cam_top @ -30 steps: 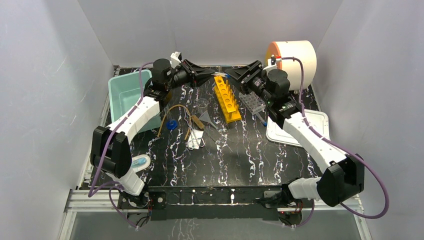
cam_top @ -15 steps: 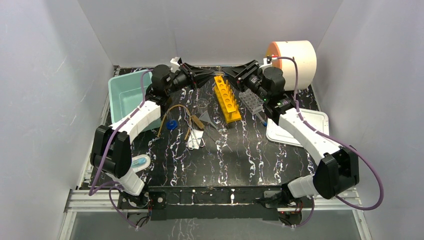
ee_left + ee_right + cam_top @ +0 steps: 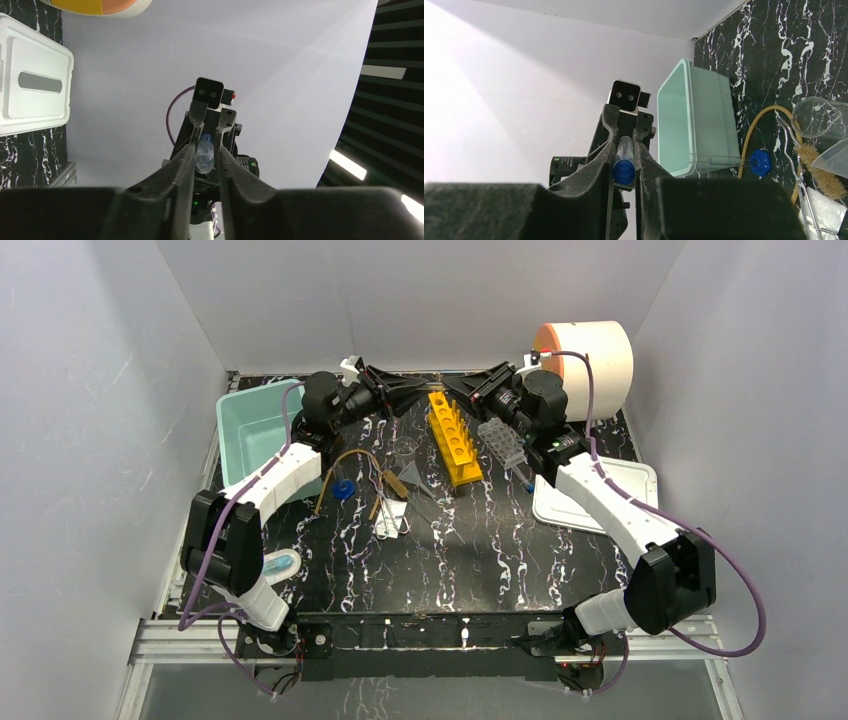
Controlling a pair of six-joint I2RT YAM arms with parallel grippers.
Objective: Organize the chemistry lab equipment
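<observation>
Handing over capped tube (image 3: 623, 159) mid-air beside yellow rack (image 3: 455, 437); left jaws opening to let go and right jaws clamped on it, likely to reorient before racking.

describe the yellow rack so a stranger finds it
At the far middle of the black marbled table lies the yellow rack with round holes. Its opaque colour and single row of holes set it apart from the clear plastic tube rack on its right.

Black marbled table (image 3: 480, 560), grey walls (image 3: 90, 390)
</observation>
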